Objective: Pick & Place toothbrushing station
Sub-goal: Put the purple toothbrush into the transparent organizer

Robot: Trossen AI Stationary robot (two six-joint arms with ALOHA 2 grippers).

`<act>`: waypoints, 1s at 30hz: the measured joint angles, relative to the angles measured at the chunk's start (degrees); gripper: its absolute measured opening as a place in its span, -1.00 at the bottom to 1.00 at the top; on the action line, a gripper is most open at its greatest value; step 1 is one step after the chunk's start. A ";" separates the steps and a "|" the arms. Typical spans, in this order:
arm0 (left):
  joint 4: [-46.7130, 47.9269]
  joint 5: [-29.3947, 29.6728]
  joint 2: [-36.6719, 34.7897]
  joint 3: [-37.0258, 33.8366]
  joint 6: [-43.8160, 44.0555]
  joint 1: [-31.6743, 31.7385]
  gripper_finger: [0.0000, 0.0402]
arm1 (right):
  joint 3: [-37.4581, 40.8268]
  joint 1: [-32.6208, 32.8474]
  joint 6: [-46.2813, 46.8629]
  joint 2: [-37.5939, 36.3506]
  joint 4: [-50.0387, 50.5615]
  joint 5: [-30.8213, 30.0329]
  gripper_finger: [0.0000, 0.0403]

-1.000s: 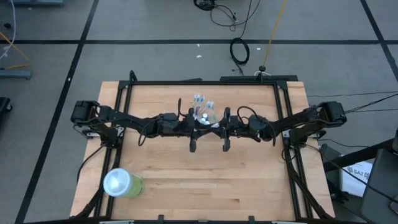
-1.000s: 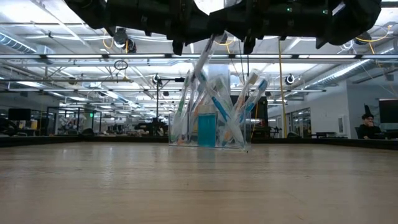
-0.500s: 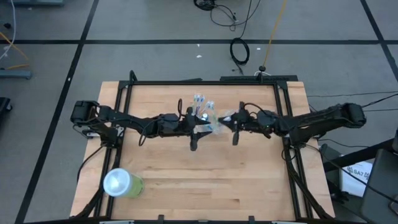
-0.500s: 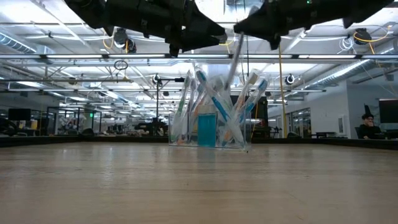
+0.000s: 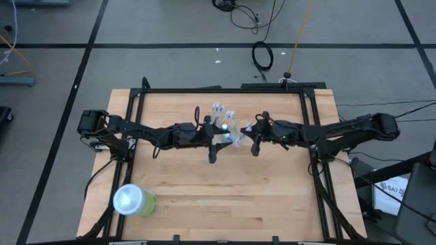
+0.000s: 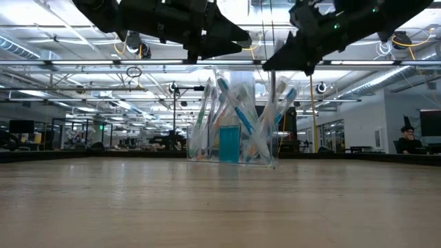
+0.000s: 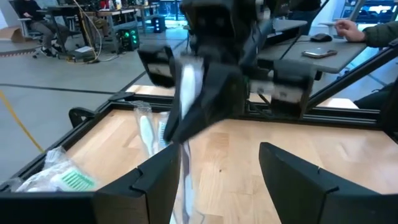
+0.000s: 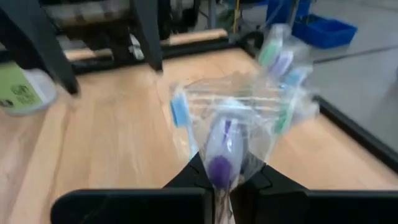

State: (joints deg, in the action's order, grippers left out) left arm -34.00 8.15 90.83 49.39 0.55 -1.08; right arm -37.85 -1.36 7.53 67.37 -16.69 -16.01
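The toothbrushing station, a clear cup (image 6: pixel 231 131) holding several wrapped toothbrushes, stands on its base on the wooden table (image 5: pixel 272 197), a little beyond the middle; from above it shows between the arms (image 5: pixel 221 121). My right gripper (image 5: pixel 246 137) hangs above and just right of it, shut on one clear-wrapped toothbrush (image 8: pixel 221 158). My left gripper (image 7: pixel 211 168) faces it from the left, open, with nothing between its fingers. In the low view the left gripper (image 6: pixel 241 39) and the right gripper (image 6: pixel 279 62) both hang above the cup. My right gripper pinches the wrapped toothbrush between its two fingers (image 8: pixel 199 177). Its purple-bristled head (image 8: pixel 219 167) shows right at the fingertips. From the left wrist view the pale wrapper (image 7: pixel 185 81) slants down past the dark fingers. The toothbrush is clear of the table and the cup.
A lime-green tumbler (image 5: pixel 133 201) lies near the table's front left corner. A black frame (image 5: pixel 225 90) runs round the table's far and side edges. Bare wood lies in front of the cup. A person sits far off in the room (image 6: pixel 408 138).
My left gripper has opened and let go of the wrapped toothbrush that both grippers held. My right gripper has drawn back a little to the right with it, come down a little and tipped up from a downward slant to nearer level. The cup has stayed where it was.
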 joint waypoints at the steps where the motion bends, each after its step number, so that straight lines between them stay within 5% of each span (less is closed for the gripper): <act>1: 0.01 0.01 0.00 0.00 0.02 0.10 0.12 | 0.02 -0.13 0.50 0.88 0.10 -0.22 -0.95; 16: 1.00 -0.03 0.00 0.00 -0.24 0.59 0.12 | -0.02 -1.67 2.74 10.20 -1.34 -0.25 -0.85; 30: 14.38 0.19 -7.48 -0.04 2.56 0.62 0.06 | 0.02 -1.56 0.79 6.19 3.91 -0.25 -0.26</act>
State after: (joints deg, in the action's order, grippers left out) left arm -19.62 8.34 83.34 49.34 3.11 -0.46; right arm -37.82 -2.92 8.32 73.57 -12.78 -16.25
